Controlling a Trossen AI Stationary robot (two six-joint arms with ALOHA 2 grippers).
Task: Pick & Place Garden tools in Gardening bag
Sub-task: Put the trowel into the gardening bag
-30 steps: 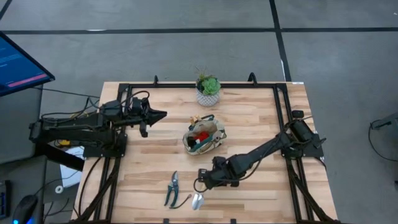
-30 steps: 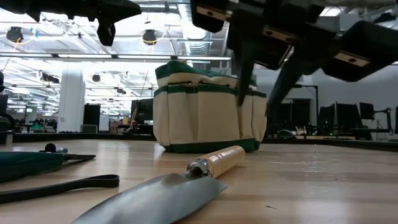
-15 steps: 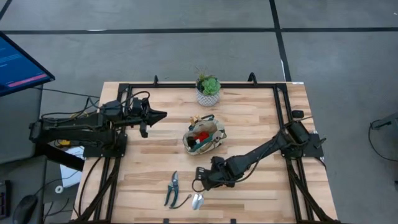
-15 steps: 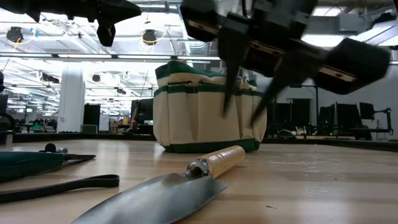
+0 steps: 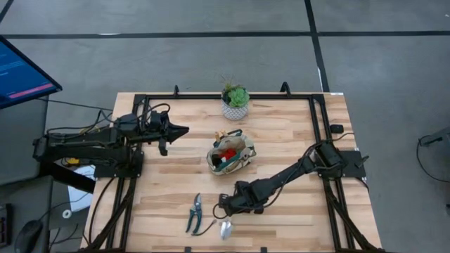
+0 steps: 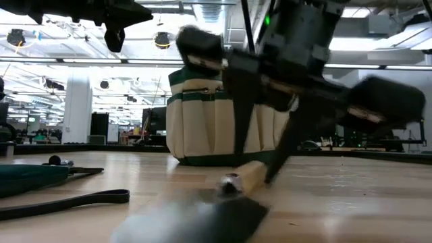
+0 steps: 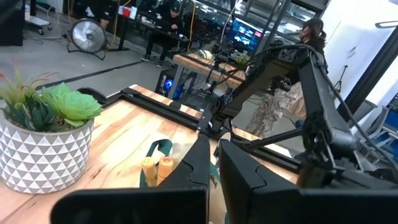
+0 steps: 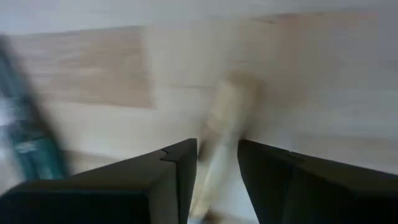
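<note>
Trowel [image 5: 226, 226] handle toward bag [image 5: 231, 155]

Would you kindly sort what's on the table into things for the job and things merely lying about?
For the job: gardening bag, trowel, pruning shears, right gripper over the trowel's handle.
Lying about: potted plant; left gripper waits apart.

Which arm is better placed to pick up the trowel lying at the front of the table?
The right. Its gripper is open, straddling the trowel's wooden handle. The left gripper hangs shut, far from it, on the other side of the bag.
</note>
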